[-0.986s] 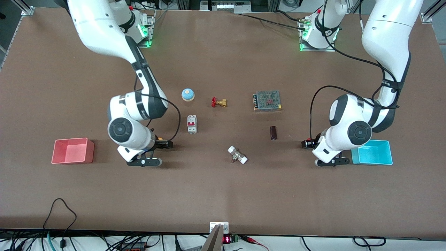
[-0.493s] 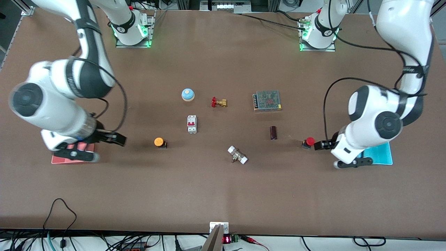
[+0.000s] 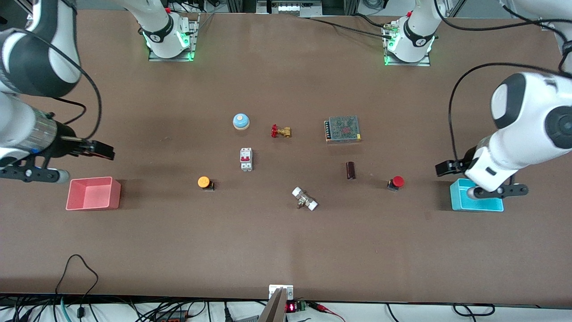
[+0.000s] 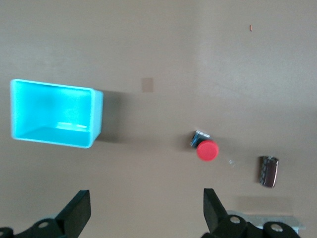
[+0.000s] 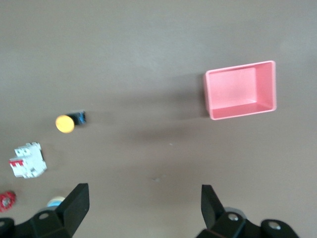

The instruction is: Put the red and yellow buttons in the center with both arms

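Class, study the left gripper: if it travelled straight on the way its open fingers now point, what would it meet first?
Probably bare tabletop: the left gripper points down between the cyan bin and red button, though depth is uncertain.

You are looking down past the left gripper, its fingers standing wide apart, onto the red button sitting between the cyan bin and a dark cylinder.

I see the tabletop as matt brown, smooth and unmarked. On it, my 2 buttons carry glossy plastic caps, red and yellow-orange, on black bodies. The cyan bin and pink bin look like smooth plastic. The valve by the bell shows brass metal.
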Robot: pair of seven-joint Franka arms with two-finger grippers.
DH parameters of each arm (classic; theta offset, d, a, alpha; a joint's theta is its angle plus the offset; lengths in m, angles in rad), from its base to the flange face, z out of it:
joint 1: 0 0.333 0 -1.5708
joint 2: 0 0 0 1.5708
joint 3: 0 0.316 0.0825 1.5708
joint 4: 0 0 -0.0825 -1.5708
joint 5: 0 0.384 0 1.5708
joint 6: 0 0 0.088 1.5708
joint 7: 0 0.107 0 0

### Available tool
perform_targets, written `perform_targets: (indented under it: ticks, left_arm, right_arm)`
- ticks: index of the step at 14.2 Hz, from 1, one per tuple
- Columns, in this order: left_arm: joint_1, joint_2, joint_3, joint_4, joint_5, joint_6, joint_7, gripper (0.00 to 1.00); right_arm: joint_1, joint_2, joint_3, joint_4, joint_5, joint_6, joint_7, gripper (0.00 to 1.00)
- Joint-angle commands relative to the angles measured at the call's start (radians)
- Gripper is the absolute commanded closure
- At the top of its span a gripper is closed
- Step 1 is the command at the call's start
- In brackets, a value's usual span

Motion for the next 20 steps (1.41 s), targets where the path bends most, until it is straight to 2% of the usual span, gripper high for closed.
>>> perform_targets:
  ticks: [1, 3, 4, 5, 6, 7, 9, 12, 14, 16, 20]
  left_arm:
    - [0.030, -0.090, -0.003, -0.020, 0.007, -0.064, 0.079, 0.00]
    - [0.053, -0.136, -0.004, -0.020, 0.005, -0.103, 0.111, 0.00]
    - [0.057, -0.153, -0.004, -0.018, 0.004, -0.117, 0.127, 0.00]
    - [0.062, -0.176, -0.003, -0.017, 0.004, -0.129, 0.131, 0.00]
    - [0.063, -0.190, -0.004, -0.011, 0.004, -0.144, 0.133, 0.00]
    - [0.063, -0.198, -0.004, 0.003, 0.004, -0.170, 0.139, 0.00]
    - [0.065, -0.199, -0.003, 0.061, 0.002, -0.239, 0.176, 0.00]
    - [0.063, -0.199, -0.006, 0.127, 0.001, -0.314, 0.180, 0.00]
    - [0.065, -0.196, 0.000, 0.175, -0.047, -0.357, 0.180, 0.00]
    - [0.077, -0.198, -0.001, 0.180, -0.050, -0.370, 0.188, 0.00]
    - [0.079, -0.198, 0.002, 0.178, -0.047, -0.365, 0.190, 0.00]
  right_arm:
    - [0.006, 0.000, -0.048, 0.036, 0.007, -0.044, -0.090, 0.00]
    - [-0.010, -0.039, -0.033, 0.031, 0.004, -0.045, -0.099, 0.00]
    - [-0.065, -0.058, 0.012, 0.025, 0.005, -0.059, -0.098, 0.00]
    - [-0.172, -0.078, 0.121, 0.027, 0.002, -0.083, -0.095, 0.00]
    - [-0.302, -0.087, 0.262, 0.030, -0.033, -0.093, -0.093, 0.00]
    - [-0.364, -0.112, 0.347, 0.025, -0.100, -0.096, -0.092, 0.00]
    - [-0.383, -0.136, 0.368, 0.010, -0.148, -0.125, -0.084, 0.00]
    - [-0.385, -0.141, 0.363, -0.002, -0.154, -0.117, -0.081, 0.00]
    - [-0.385, -0.173, 0.363, -0.053, -0.154, -0.099, -0.081, 0.00]
    - [-0.377, -0.221, 0.365, -0.109, -0.154, -0.087, -0.081, 0.00]
    - [-0.379, -0.241, 0.363, -0.127, -0.156, -0.088, -0.078, 0.00]
